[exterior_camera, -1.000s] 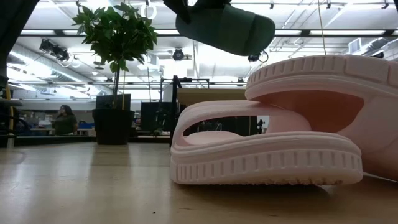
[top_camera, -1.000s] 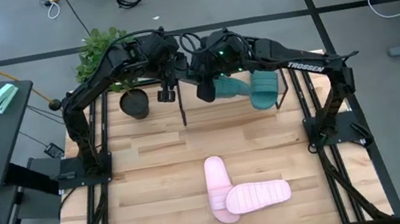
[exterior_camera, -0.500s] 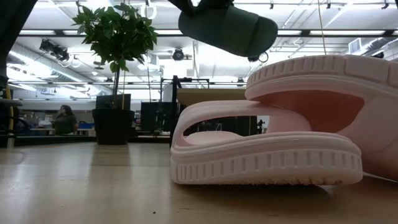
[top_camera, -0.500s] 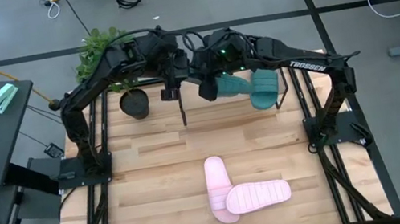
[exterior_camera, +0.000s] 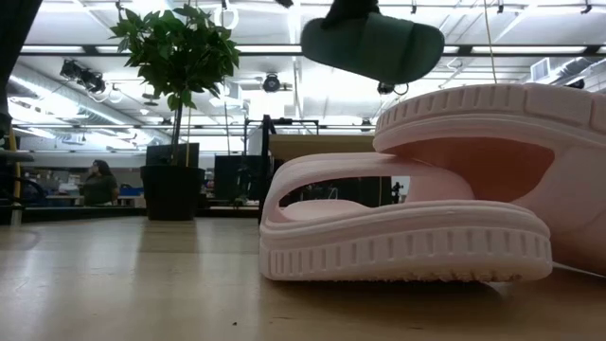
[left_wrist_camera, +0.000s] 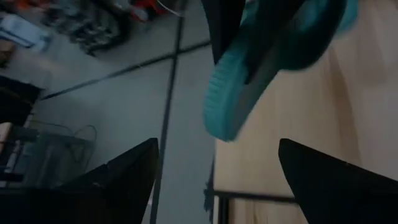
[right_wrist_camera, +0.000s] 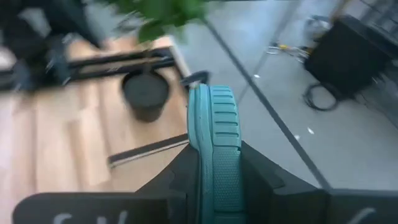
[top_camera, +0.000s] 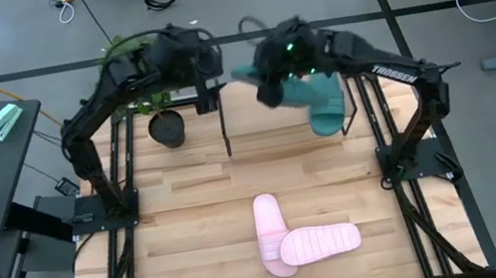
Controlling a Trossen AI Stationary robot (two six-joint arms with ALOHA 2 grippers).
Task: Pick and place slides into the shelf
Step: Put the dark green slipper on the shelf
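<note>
A handover is seen completed above the far edge of the table: over the last second the left gripper (top_camera: 204,78) has been spread wide and drawn back toward the potted plant (top_camera: 129,63), its dark fingers (left_wrist_camera: 118,180) now released and holding nothing; the teal slide (top_camera: 292,86) that was carried between the two arms a second ago is left with the right gripper (top_camera: 267,90) alone, whose fingers are clenched on its sole, as is shown edge-on in the right wrist view.

The held slide (exterior_camera: 374,45) has been swung slightly rightward and is kept aloft over the shelf (top_camera: 273,140), not yet set down; a second teal slide (top_camera: 327,111) is seen already lying on the shelf's plank top, near its right end and just beside the raised one.

For the task, it is judged that one teal slide has been placed and another is about to be lowered by the right arm; the two pink slides (top_camera: 296,242) are left overlapped on the table's near part, well apart from the shelf, untouched.

Both arms are reached forward and bent high over the table's far edge, the left one cleared of the load, the right one angled down toward the shelf.
</note>
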